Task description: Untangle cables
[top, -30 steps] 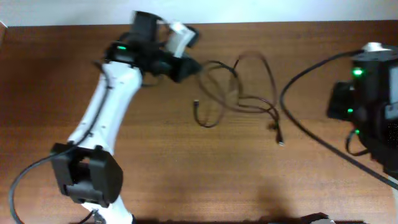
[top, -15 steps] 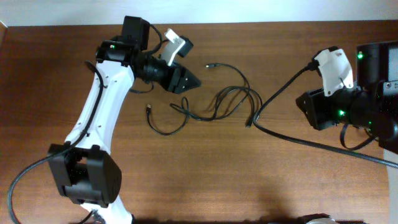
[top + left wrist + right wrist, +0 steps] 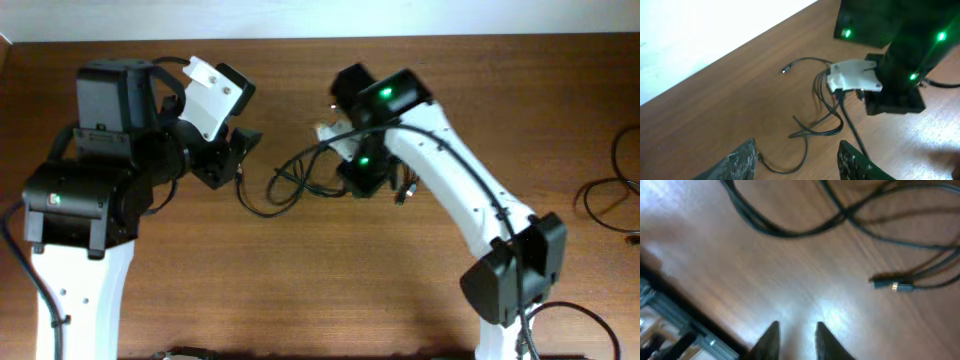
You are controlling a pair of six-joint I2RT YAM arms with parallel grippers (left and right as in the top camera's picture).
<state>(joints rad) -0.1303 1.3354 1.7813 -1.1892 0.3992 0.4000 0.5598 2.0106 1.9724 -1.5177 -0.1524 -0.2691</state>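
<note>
Two arms over a brown wood-grain table [image 3: 300,300], and one knot of thin black flexible cables [image 3: 290,183] lying flat on it, right between the two pincers. No clue how many cords are actually in that knot, they overlap too much to count.

The left pincer [image 3: 797,162] has its fingers spread wide with nothing in between. The knot sits just ahead of it. From its camera I count two small metal-tipped plug ends. One [image 3: 784,70] is far out in front. The other [image 3: 759,158] is right beside the left-hand finger, and I can't tell if it touches.

The right pincer [image 3: 795,340] is nearly closed. There's only a slim gap with bare table showing through, so it's gripping nothing. The cords loop across the table ahead of its tips, and one plug [image 3: 892,286] lies off to the side of them.

Green lights [image 3: 385,95]: from overhead I count two on the right arm and one on the left.
</note>
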